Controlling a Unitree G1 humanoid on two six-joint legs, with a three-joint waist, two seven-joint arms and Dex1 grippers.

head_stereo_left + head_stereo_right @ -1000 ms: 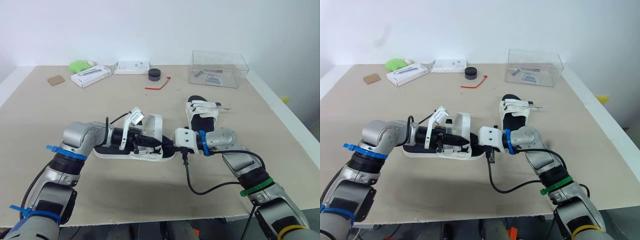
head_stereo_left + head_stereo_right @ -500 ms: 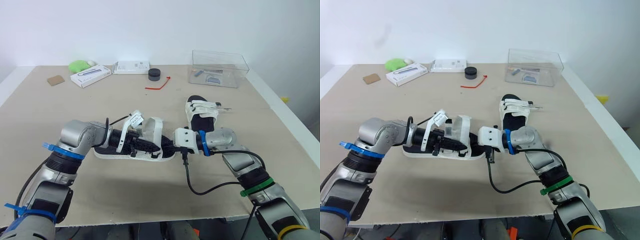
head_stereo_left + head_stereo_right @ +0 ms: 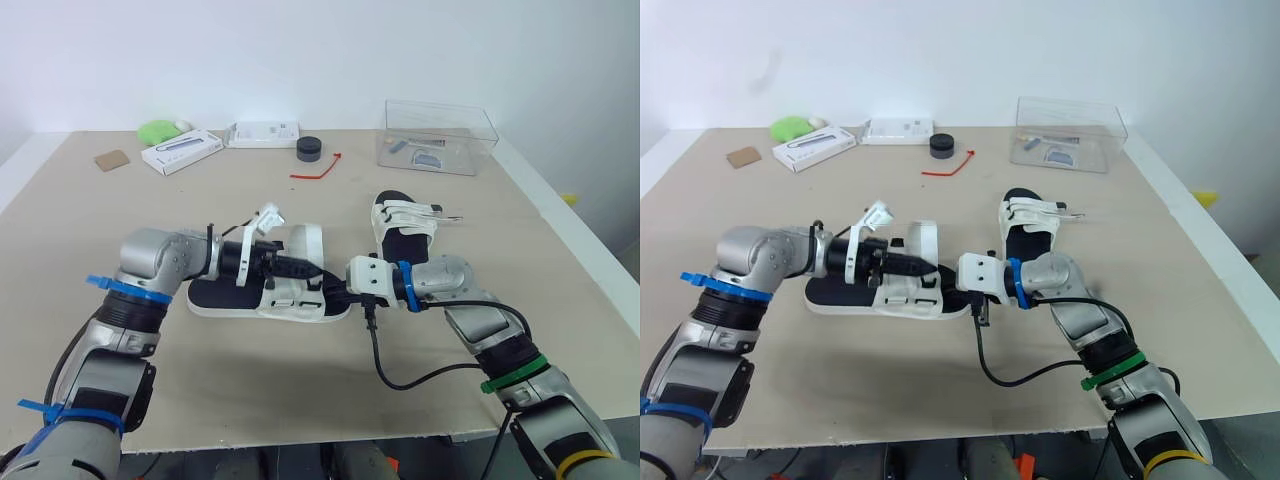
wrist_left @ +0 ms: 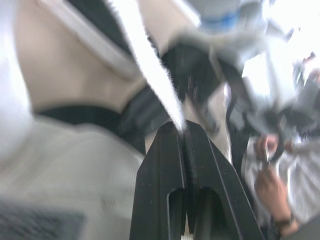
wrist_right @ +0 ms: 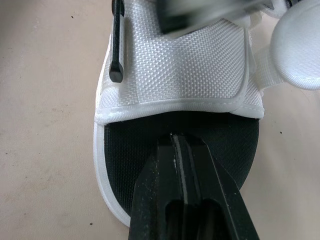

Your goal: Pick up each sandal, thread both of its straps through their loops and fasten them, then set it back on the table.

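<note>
A white sandal with a black footbed (image 3: 225,298) lies flat on the table in front of me, toe end pointing right. My left gripper (image 3: 300,270) hovers over its middle, shut on a thin white strap (image 4: 150,75) beside the wide white upper band (image 3: 312,243). My right gripper (image 3: 333,294) is shut at the sandal's toe end, its fingertips pressed on the black footbed (image 5: 150,145). The second sandal (image 3: 403,228) rests on the table behind my right wrist, a loose strap sticking out to the right.
Along the back of the table stand a clear plastic box (image 3: 438,137), a black round cap (image 3: 309,149), a red tie (image 3: 318,170), two white boxes (image 3: 181,151) and a green object (image 3: 158,130). A black cable (image 3: 400,375) loops under my right arm. A person's hand (image 4: 270,185) shows beyond the table.
My left gripper has turned and moved slightly away from me with the strap in it, and the upper band now stands more upright. The right gripper and sandal sole stayed put.
</note>
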